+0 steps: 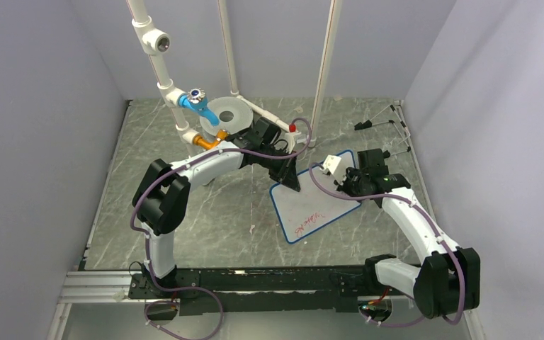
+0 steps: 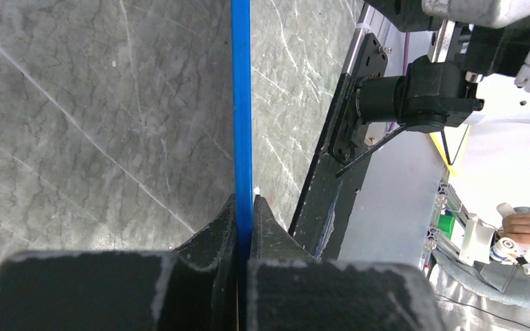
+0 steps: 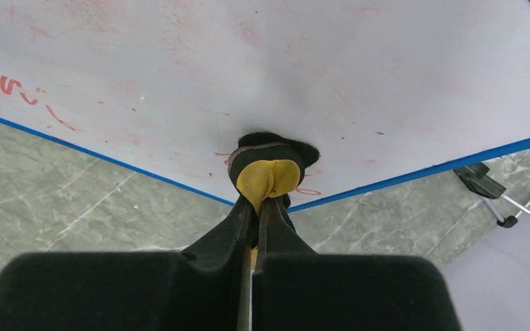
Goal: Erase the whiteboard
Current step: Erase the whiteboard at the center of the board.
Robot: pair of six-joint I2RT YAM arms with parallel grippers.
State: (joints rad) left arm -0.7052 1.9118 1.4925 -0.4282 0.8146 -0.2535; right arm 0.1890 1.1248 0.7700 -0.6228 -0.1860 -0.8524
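Two grips: my left gripper [image 2: 243, 205] was clamped on the blue rim [image 2: 241, 89] of the whiteboard [image 1: 316, 204]; my right gripper [image 3: 261, 207] was pinching a yellow-backed eraser [image 3: 268, 174] against the board's face.
Board place: mid-table, somewhat toward the right edge and skewed to it; I could not tell whether it lay flat.
Red writing [image 1: 310, 221]: sat unwiped along the board's near side.
Slip risk: I judged a hard wipe could pull the thin rim out of the left pinch.
Eraser risk: dragged sideways, it could twist or drop.
Collision risk: the grippers were apart, the left at the board's far edge and the right toward its right end.
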